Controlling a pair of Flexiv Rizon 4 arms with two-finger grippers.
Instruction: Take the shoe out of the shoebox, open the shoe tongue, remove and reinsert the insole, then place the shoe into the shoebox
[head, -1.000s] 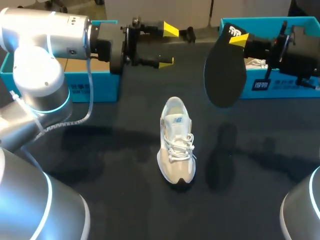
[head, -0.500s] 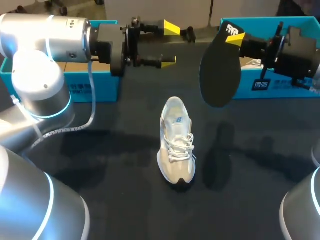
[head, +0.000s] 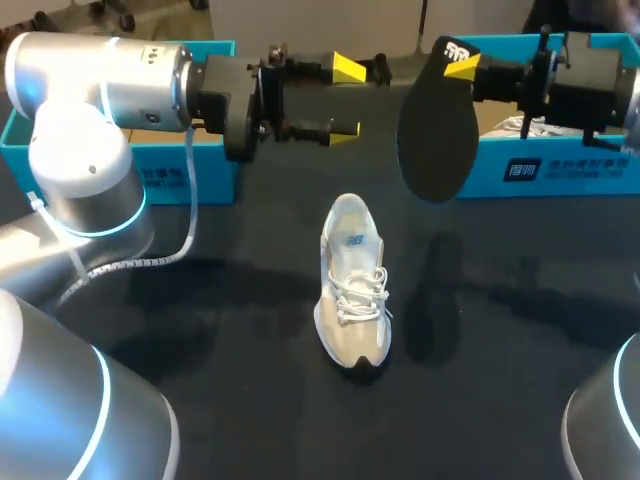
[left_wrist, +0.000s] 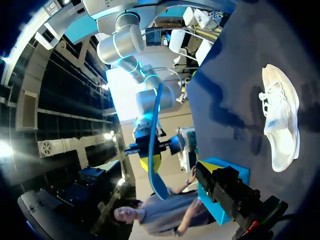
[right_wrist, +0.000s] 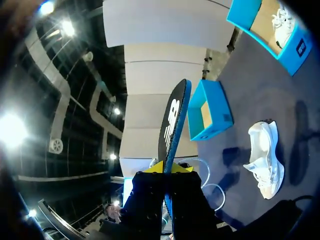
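Note:
A white lace-up shoe (head: 352, 280) lies on the black table near the middle, toe toward the front edge. My right gripper (head: 464, 68) is shut on the heel end of a black insole (head: 438, 125), which hangs in the air beyond and to the right of the shoe. In the right wrist view the insole (right_wrist: 172, 125) stands edge-on between the yellow tips of that gripper (right_wrist: 168, 168), with the shoe (right_wrist: 265, 157) on the table off to one side. My left gripper (head: 346, 99) hovers open and empty above the table, beyond the shoe. The left wrist view shows the shoe (left_wrist: 282, 120) from above.
An open blue shoebox (head: 150, 165) sits at the back left, under my left arm. A second blue box (head: 545, 160) at the back right holds another white shoe (head: 515, 126). Bare black tabletop surrounds the shoe in front and on both sides.
My right gripper has carried the insole slightly left. My left gripper has edged to the right. The shoe has stayed put.

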